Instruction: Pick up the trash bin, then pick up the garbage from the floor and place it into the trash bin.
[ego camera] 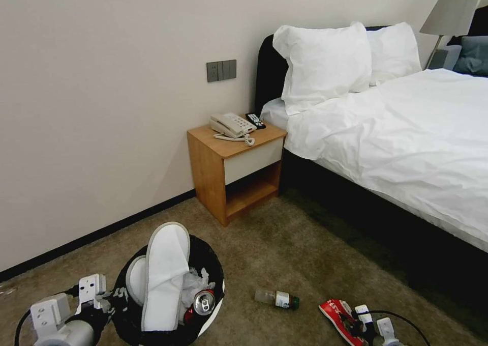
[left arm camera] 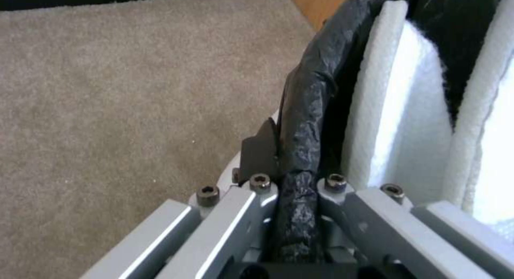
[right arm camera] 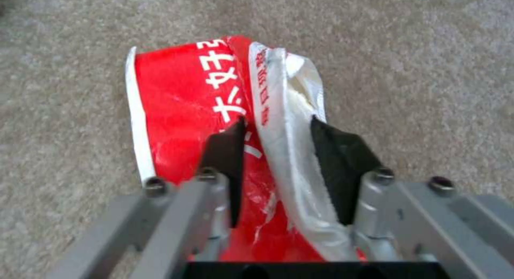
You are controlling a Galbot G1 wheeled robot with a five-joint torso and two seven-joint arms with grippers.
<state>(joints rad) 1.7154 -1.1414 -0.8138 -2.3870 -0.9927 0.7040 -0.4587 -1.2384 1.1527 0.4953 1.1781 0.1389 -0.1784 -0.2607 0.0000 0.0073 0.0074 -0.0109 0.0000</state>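
Observation:
My left gripper (ego camera: 109,297) is shut on the rim of the trash bin (ego camera: 216,264), pinching the black bag (left arm camera: 311,90) folded over its edge. Inside the bin stand two white slippers (ego camera: 165,269), with crumpled tissues (ego camera: 195,280) and a crushed red can (ego camera: 204,301) beside them. On the carpet to the right, my right gripper (ego camera: 358,319) has its black fingers (right arm camera: 227,150) closing around a raised fold of the red packet (right arm camera: 182,110), which still lies on the floor. A clear green-capped bottle (ego camera: 277,298) lies on its side between the bin and the packet.
A wooden nightstand (ego camera: 236,168) with a telephone (ego camera: 231,125) stands against the wall ahead. The bed (ego camera: 406,132) fills the right side, its dark base close to the packet. Open carpet (ego camera: 284,244) stretches between the bin, nightstand and bed.

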